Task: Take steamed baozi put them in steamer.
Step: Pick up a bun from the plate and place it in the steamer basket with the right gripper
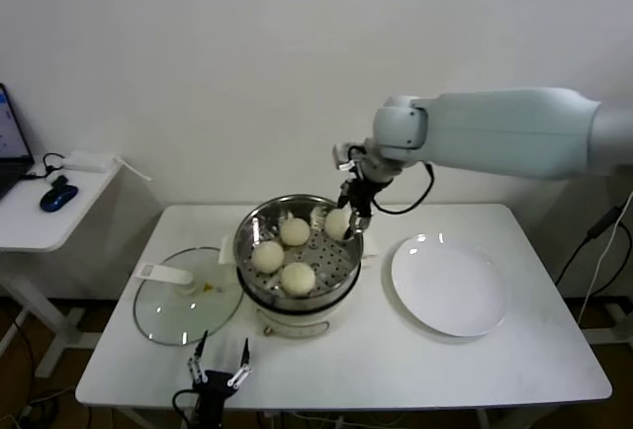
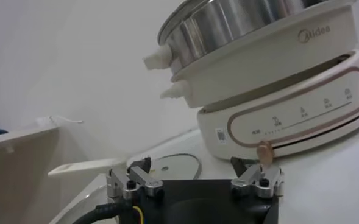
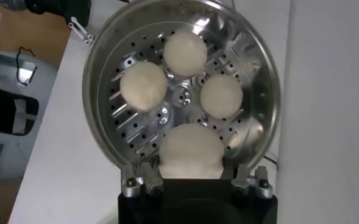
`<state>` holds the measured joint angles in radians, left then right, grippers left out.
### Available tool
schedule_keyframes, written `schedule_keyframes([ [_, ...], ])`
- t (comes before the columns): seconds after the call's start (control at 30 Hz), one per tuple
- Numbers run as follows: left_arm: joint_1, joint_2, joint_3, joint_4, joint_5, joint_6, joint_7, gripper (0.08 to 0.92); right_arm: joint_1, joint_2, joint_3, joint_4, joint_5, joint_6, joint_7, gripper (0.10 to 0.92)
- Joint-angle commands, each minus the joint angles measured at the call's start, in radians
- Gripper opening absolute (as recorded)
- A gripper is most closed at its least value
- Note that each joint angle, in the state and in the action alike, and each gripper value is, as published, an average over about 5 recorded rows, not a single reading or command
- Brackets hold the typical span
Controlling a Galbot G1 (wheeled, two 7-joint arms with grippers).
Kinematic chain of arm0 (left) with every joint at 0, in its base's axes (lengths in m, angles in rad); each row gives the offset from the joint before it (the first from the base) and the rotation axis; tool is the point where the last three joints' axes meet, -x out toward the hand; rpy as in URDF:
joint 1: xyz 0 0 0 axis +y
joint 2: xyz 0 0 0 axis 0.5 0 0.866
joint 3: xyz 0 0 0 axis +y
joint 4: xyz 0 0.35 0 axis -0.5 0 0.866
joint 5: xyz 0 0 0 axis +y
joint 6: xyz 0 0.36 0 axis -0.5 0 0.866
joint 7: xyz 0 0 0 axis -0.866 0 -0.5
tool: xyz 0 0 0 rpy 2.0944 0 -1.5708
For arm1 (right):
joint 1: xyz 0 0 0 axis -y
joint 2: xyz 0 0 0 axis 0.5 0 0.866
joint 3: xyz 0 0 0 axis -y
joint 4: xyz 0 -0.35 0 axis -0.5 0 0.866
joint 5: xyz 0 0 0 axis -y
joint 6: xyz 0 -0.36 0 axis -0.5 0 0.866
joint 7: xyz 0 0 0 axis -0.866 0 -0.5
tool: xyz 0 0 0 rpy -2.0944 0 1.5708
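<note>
Your right pincer (image 1: 348, 219) is over the far right side of the Midea electric steamer (image 1: 259, 219), fingers clamped on the fourth baozi (image 3: 191, 152). Three baozi are already sitting on the perforated tray (image 3: 136, 131) inside: one at the back (image 1: 295, 231), one on the left (image 1: 267, 256), one at the front (image 1: 298, 278). From the right wrist view the held bun hangs over the open sector of the tray, just beside the other three and not quite clear of them.

So you're on the last placement. What it calls for next, as I read it: lower straight down into that free gap, keep off the steel wall behind the bun, then spread the fingers only once the bun rests on the tray. Soft dough can stick to the pads, so lift away slowly.

The white plate (image 1: 450, 286), right of the steamer, holds no buns. The glass lid (image 1: 183, 296) lies left of the steamer on the table (image 1: 415, 365). Your left pincer (image 1: 220, 378) waits in front of the steamer, fingers apart, holding nothing.
</note>
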<state>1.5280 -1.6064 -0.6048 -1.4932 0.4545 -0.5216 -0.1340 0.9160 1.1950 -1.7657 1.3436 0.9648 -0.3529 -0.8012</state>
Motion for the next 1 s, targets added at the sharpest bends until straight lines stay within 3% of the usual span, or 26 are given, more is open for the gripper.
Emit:
schedule_keyframes([
  [0.03, -0.002, 0.003, -0.002, 0.010, -0.006, -0.002, 0.000, 0.823, -0.180, 0.083, 0.040, -0.109, -0.043, -0.024, 0.022, 0.685],
  [0.67, -0.002, 0.002, -0.004, 0.020, -0.005, -0.008, -0.006, 0.823, -0.242, 0.116, 0.055, -0.199, -0.093, 0.004, 0.027, 0.689],
  [1.0, 0.006, 0.004, -0.007, -0.010, -0.005, 0.000, -0.003, 0.823, -0.013, 0.032, -0.017, -0.109, 0.008, 0.030, -0.045, 0.820],
])
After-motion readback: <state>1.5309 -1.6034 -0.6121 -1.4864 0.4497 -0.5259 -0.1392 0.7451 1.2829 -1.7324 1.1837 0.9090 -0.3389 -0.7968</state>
